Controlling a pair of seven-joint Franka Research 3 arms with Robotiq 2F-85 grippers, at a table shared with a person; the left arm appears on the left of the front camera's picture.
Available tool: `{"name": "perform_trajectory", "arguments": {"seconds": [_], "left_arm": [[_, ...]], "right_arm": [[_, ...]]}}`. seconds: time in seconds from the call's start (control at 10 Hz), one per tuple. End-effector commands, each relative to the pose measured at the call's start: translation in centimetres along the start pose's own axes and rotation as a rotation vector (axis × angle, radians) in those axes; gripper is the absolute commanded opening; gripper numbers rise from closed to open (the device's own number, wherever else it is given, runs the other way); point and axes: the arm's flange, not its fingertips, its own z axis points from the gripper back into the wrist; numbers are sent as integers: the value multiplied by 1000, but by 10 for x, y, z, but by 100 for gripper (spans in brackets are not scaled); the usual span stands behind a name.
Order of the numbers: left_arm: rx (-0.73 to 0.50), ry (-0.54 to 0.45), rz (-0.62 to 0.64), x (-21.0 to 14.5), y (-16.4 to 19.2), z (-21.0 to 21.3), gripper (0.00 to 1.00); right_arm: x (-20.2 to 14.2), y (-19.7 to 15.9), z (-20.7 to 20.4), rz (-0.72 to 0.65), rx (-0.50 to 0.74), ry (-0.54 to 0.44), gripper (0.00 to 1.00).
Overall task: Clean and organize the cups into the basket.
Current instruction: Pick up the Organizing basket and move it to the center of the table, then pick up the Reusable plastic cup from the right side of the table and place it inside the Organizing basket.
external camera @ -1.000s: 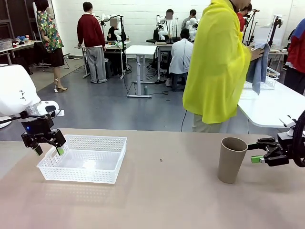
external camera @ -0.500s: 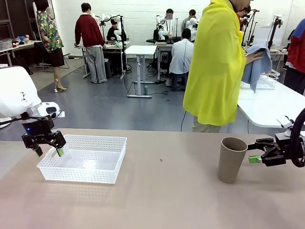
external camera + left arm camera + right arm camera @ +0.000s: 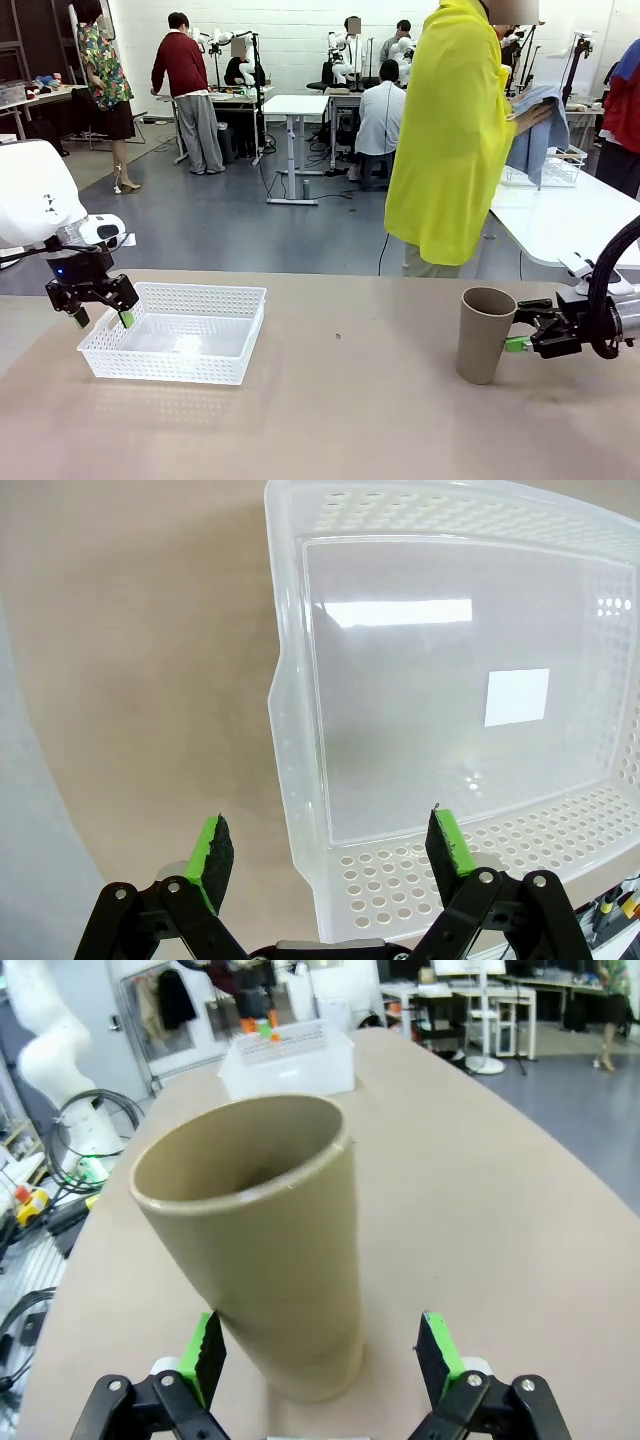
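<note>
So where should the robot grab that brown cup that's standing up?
Best guess: around the side wall of the brown cup, about halfway up, coming in level from the robot's right. It stands upright, mouth up, with no handle, so the round wall is what to squeeze. The open right gripper faces it from that side.

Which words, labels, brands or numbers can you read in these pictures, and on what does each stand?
No text can be read.
white lattice basket: a white rectangular label on its floor, blank from this side.
kraft-brown paper cup: plain, no print.
left arm's white shell: tiny dark marks, too small to read.
</note>
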Motion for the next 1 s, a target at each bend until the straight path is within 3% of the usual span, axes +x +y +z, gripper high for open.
{"name": "perform_trajectory", "arguments": {"seconds": [0.0,0.4,0.6,0.9], "left_arm": [[19,-3,26,7,3,-3,100],[35,38,45,14,10,-11,100],[25,71,32,19,11,-23,100],[23,46,21,19,12,-26,100]], "right_arm": [[1,-2,-1,24,65,15,100],[-3,-8,-20,28,115,20,100],[-2,-16,-36,87,95,-26,100],[-6,-20,-51,103,126,-24,100]]}}
